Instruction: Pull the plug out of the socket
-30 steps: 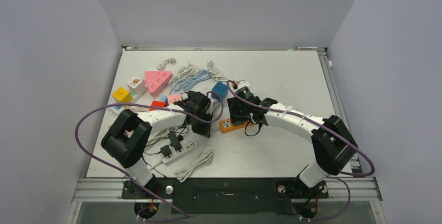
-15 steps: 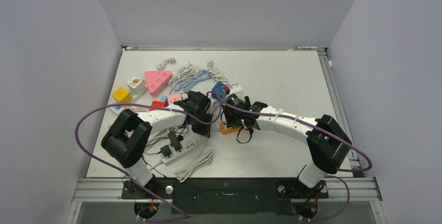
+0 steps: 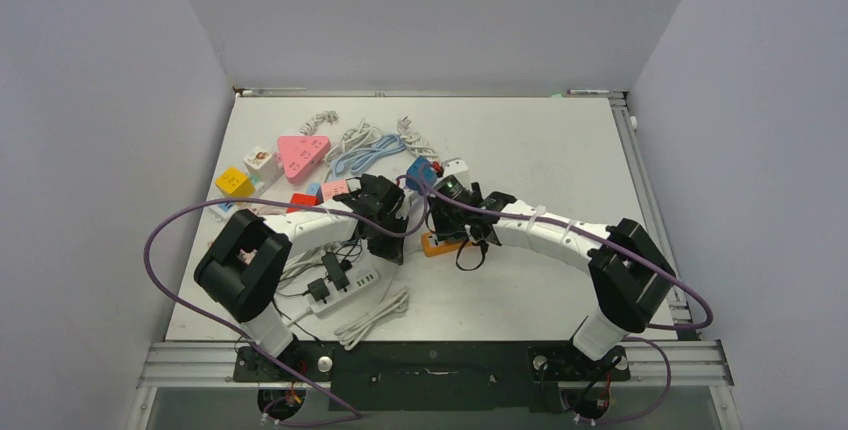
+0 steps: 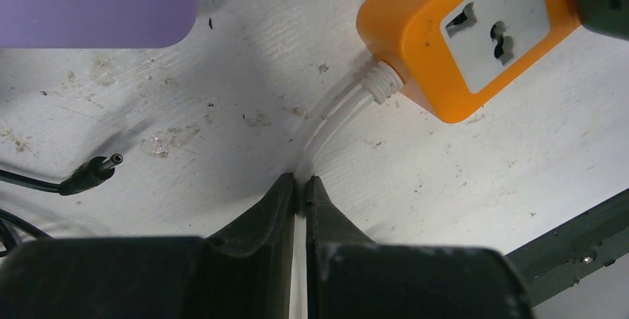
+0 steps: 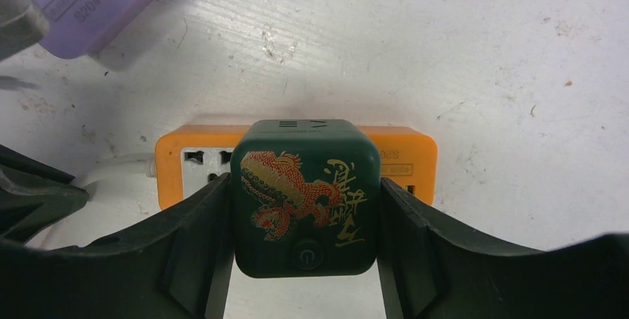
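Dark green cube plug point(image 5: 306, 196) with a red-and-gold dragon print is seated in the orange plastic power strip point(image 4: 460, 37), mid-table. Your right gripper point(image 5: 305, 211) is clamped on its two sides. Your left gripper point(image 4: 299, 185) is pinched tight on the strip's white cable point(image 4: 341, 115), not its body. Risk: the strip may lift with the plug, or the cable may slide through. Gold characters on the plug are not legible; a power symbol sits below them

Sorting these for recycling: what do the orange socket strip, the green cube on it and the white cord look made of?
Orange socket strip: hard moulded plastic, satin sheen. Green cube: hard plastic, semi-gloss, printed dragon. White cord: likely soft vinyl; it curves smoothly.
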Controlling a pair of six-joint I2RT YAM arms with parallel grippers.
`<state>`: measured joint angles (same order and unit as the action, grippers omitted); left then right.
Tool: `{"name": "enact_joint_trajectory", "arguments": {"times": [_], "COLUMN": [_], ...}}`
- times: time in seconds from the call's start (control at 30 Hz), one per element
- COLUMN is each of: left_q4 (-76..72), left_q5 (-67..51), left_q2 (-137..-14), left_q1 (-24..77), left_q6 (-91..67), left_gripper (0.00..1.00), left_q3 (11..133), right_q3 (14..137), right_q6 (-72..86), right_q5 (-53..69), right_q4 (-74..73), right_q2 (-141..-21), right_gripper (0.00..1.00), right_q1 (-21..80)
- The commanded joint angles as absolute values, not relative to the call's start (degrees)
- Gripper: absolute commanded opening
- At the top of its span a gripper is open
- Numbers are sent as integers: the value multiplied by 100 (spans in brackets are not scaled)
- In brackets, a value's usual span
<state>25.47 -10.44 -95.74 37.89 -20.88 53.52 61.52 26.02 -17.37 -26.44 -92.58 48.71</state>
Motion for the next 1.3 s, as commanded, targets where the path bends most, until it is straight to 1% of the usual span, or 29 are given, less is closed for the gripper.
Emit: {"name": "enact_joint_trajectory", "arguments": {"times": [0.0,0.13,0.37,0.53,0.67,1.03,1.27], "left_q4": [2881,2883,2884,2885,2889,2900,2905], "left_q5": [-738,-747,-744,-738,-738,-730,-720], "left_q2": [-9686,-9691,-9697,-9710,-9720,-9737,-9736], "left_q1": [3744,3741,3738,3735,3735,3735,3735], "left_q6": [-1982,-1978,-1978,-1977,-1973,-1976,-1969], "left_gripper": [0,0,0,0,0,0,0], "left_q3": [5459,5461,5467,5465,5475,5475,5480], "right_q3": [6034,5845,5825,5877,6017,6319,6335], "right_q6": [2375,2402,2395,2389,2331,2307,2255], "right_q5": [-1380,-703,-646,-1093,-1702,-2841,-3022], "right_q4": [-2419,-2205,-2209,-2379,-2655,-3046,-3094], "right_q2": [-8912,-8781,-8770,-8737,-8722,-8769,-8759], "right_gripper": [5,5,5,5,5,5,5], "right_q1": [4333,3989,3902,3971,4115,4752,4863]}}
